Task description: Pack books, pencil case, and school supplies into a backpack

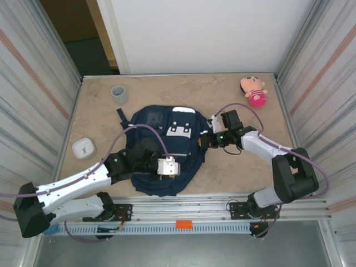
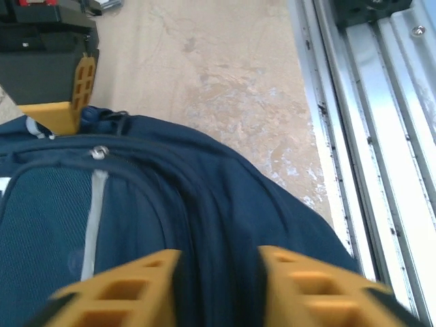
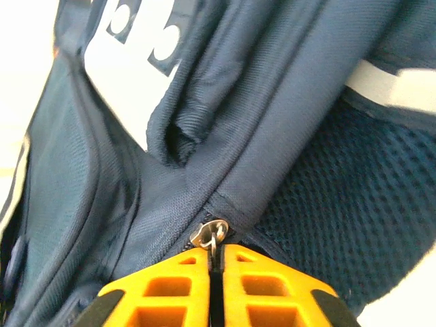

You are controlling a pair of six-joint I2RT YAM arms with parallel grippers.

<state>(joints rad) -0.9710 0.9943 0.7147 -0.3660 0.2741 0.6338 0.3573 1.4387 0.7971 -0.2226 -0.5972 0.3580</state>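
The backpack [image 1: 161,153] lies in the middle of the table [image 1: 233,178]. Seen from it, a cup [image 1: 119,94] stands at 11 o'clock, a square object [image 1: 83,148] lies at 9 o'clock, well apart, and a doll [image 1: 253,90] lies at 2 o'clock in the far corner. The left gripper [image 2: 218,279] is over its 6 o'clock part. The right gripper [image 3: 216,272] is at its 3 o'clock edge, on the zip pull [image 3: 211,235].

The top camera looks down on the whole table [image 1: 233,167]; both wrist cameras sit close over the backpack [image 1: 186,164].
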